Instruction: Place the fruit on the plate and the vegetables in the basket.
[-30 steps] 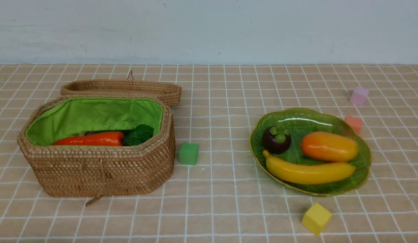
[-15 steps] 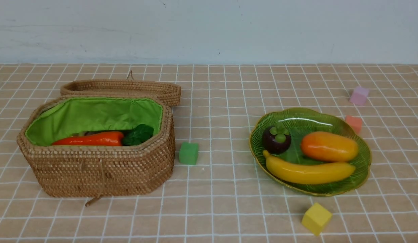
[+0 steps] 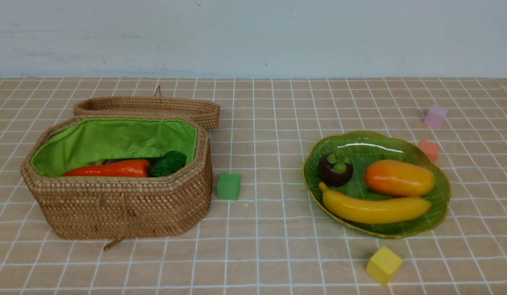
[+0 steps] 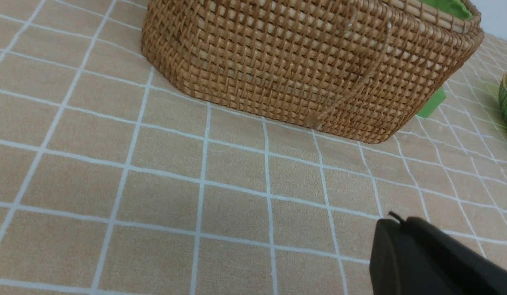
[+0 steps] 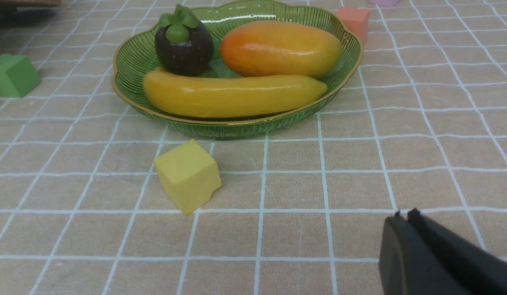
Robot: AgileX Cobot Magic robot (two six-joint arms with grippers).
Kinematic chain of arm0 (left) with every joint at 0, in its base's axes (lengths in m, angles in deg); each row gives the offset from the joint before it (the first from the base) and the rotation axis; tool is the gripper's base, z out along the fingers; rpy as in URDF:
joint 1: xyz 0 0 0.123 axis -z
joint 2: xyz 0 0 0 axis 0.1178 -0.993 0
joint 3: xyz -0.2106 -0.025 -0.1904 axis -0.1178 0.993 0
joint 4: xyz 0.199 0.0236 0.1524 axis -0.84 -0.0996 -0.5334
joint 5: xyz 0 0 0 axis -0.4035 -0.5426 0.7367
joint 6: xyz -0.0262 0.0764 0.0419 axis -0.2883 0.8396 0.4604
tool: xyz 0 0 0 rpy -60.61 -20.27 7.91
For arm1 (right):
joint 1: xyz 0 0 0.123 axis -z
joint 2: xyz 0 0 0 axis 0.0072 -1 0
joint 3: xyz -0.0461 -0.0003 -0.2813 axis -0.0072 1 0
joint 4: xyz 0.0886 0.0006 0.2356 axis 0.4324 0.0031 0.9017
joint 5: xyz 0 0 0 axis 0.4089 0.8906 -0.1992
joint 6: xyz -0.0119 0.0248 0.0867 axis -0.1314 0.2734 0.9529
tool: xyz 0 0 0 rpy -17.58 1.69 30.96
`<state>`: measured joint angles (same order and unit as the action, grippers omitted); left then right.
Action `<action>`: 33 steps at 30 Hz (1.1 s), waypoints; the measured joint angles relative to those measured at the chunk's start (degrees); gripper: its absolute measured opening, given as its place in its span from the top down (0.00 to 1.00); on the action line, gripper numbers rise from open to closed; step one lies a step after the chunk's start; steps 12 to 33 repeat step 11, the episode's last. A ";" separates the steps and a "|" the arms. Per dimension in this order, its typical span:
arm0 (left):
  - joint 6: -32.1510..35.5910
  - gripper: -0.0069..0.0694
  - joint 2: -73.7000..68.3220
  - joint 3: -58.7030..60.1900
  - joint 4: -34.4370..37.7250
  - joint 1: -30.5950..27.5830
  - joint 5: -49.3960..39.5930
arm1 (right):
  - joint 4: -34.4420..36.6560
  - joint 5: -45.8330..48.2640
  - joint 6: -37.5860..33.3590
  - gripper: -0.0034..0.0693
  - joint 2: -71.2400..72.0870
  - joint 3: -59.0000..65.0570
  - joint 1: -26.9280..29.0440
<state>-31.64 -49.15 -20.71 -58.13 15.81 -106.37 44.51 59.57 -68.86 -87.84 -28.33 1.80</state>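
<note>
The long yellow banana, plump orange mango and round purple mangosteen lie on the green glass plate, the banana's long side crossways. The red pepper sits in the woven wicker basket, far left of the plate. Both arms hang back low over the counter, left fingers and right fingers pressed together, holding nothing; no piece looks left to move.

Four little cubes sit scattered on the checked cloth over the bench — green cube mid-bench, yellow cube nearest, coral cube and pale pink cube farther right — well apart.
</note>
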 joint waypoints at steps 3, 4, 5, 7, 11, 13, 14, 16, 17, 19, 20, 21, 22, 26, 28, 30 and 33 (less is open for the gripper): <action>0.00 0.93 0.00 0.00 0.00 0.00 0.00 | 0.00 0.00 0.00 0.93 0.00 0.00 0.00; 0.00 0.93 0.00 0.00 0.00 0.00 0.00 | 0.00 0.00 0.00 0.93 0.00 0.00 0.00; 0.00 0.92 0.00 0.00 0.00 0.00 0.00 | 0.00 0.00 0.00 0.93 0.00 0.00 0.00; 0.00 0.92 0.00 0.00 0.00 0.00 0.00 | 0.00 0.00 0.00 0.93 0.00 0.00 0.00; 0.00 0.92 0.00 0.00 0.00 0.00 0.00 | 0.00 0.00 0.00 0.92 0.00 0.00 0.00; 0.00 0.92 0.00 0.00 0.00 0.00 0.00 | 0.00 0.00 0.00 0.92 0.00 0.00 0.00; 0.00 0.92 0.00 0.00 0.00 0.00 0.00 | 0.00 0.00 0.00 0.92 0.00 0.00 0.00; 0.00 0.92 0.00 0.00 0.00 0.00 0.00 | 0.00 0.00 0.00 0.92 0.00 0.00 0.00; 0.00 0.92 0.00 0.00 0.00 0.00 0.00 | 0.00 0.00 0.00 0.92 0.00 0.00 0.00; 0.00 0.92 0.00 0.00 0.00 0.00 0.00 | 0.00 0.00 0.00 0.92 0.00 0.00 0.00; 0.00 0.92 0.00 0.00 0.00 0.00 0.00 | 0.00 0.00 0.00 0.92 0.00 0.00 0.00; 0.00 0.92 0.00 0.00 0.00 0.00 0.00 | 0.00 0.00 0.00 0.92 0.00 0.00 0.00; 0.00 0.92 0.00 0.00 0.00 0.00 0.00 | 0.00 0.00 0.00 0.92 0.00 0.00 0.00; 0.00 0.92 0.00 0.00 0.00 0.00 0.00 | 0.00 0.00 0.00 0.92 0.00 0.00 0.00; 0.00 0.92 0.00 0.00 0.00 0.00 0.00 | 0.00 0.00 0.00 0.92 0.00 0.00 0.00; 0.00 0.92 0.00 0.00 0.00 0.00 0.00 | 0.00 0.00 0.00 0.92 0.00 0.00 0.00; 0.00 0.92 0.00 0.00 0.00 0.00 0.00 | 0.00 0.00 0.00 0.92 0.00 0.00 0.00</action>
